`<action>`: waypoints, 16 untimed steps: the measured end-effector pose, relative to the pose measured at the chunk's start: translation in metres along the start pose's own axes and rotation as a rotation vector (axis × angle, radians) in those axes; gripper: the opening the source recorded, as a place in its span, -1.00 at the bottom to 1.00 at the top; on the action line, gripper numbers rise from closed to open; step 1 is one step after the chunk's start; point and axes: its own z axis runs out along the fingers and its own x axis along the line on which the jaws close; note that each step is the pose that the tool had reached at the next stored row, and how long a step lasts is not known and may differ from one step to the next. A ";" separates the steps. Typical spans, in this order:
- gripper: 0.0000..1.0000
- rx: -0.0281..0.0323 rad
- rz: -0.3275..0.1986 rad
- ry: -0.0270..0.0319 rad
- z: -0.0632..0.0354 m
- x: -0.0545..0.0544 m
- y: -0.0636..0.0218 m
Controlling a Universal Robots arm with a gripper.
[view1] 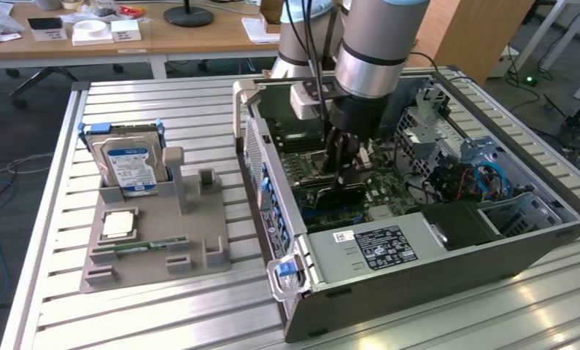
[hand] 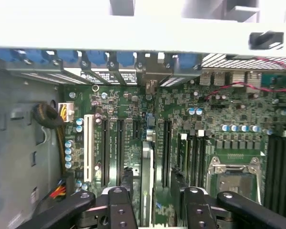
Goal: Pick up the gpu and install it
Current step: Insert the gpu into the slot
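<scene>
The gpu (hand: 147, 162) stands on edge in a motherboard slot inside the open computer case (view1: 270, 182); the wrist view looks straight down its thin top edge. My gripper (hand: 155, 200) hangs directly over it. The fingers (hand: 117, 205) are spread to either side of the card, with a small gap on each side. In the exterior view the gripper (view1: 346, 171) reaches down into the middle of the case, and the gpu (view1: 336, 193) is a dark strip just below the fingertips.
A grey holder tray (view1: 153, 262) at the exterior view's left carries a hard drive (view1: 129, 164), a processor chip (view1: 120, 224) and a green memory stick (view1: 138, 248). Inside the case are the power supply (view1: 387, 248), blue cables (view1: 489, 179) and the processor socket (hand: 231, 179).
</scene>
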 end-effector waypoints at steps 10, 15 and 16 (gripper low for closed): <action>-0.11 -0.0001 0.000 0.0001 -0.0368 -0.002 -0.0001; -0.11 0.0000 0.000 0.0002 -0.0456 -0.002 -0.0002; -0.11 0.0000 0.000 0.0002 -0.0456 -0.002 -0.0002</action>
